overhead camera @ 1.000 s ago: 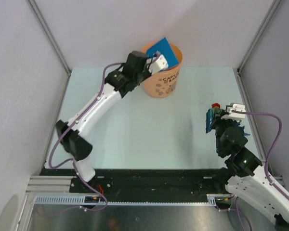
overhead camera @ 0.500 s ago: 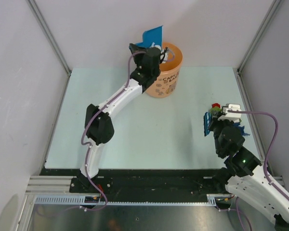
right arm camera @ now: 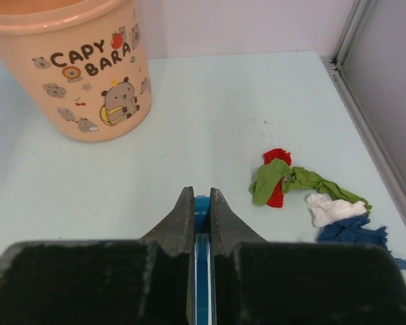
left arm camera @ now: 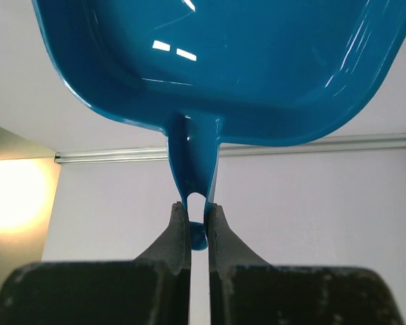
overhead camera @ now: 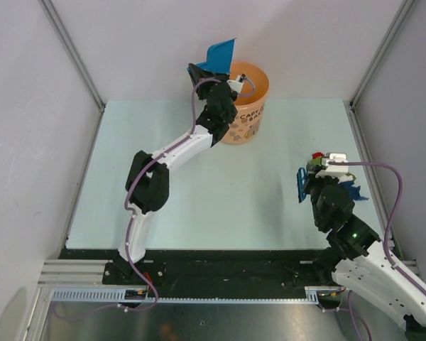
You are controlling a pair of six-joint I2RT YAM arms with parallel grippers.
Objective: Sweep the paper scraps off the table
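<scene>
**Fig.** Paper scraps (right arm camera: 271, 177) (red, green, white, blue) lay bunched in the lower right of the right-wrist view. They sat on the table (right arm camera: 210, 115), close to the wall rail at the frame's right edge. In the top view they sat at mid-right, partly hidden by the arm.

Right gripper (right arm camera: 201, 196), bottom ctr of its view, was clamped on a thin blue brush (overhead camera: 301, 186). The brush was just left of the scraps and apart from them. Bristle contact w/ the table could not be told.

Orange bucket (overhead camera: 247, 106) stood at top ctr of the top view, well apart from the scraps. Left gripper (left arm camera: 197, 210) pinched the handle tip of the blue dustpan (left arm camera: 216, 61), held up at the bucket's rim, i.e. off the table.

Judged risks:
- (a) W/ the pan aloft, a stroke now would have no catcher, so scraps would scatter.
- (b) A stroke toward frame right would jam them against the rail or wall.
- (c) Light crumpled paper may snag in the bristles or skip over the pan lip.
- (d) The narrow grip on the handle tip may let the pan swivel once its lip presses the table.
</scene>
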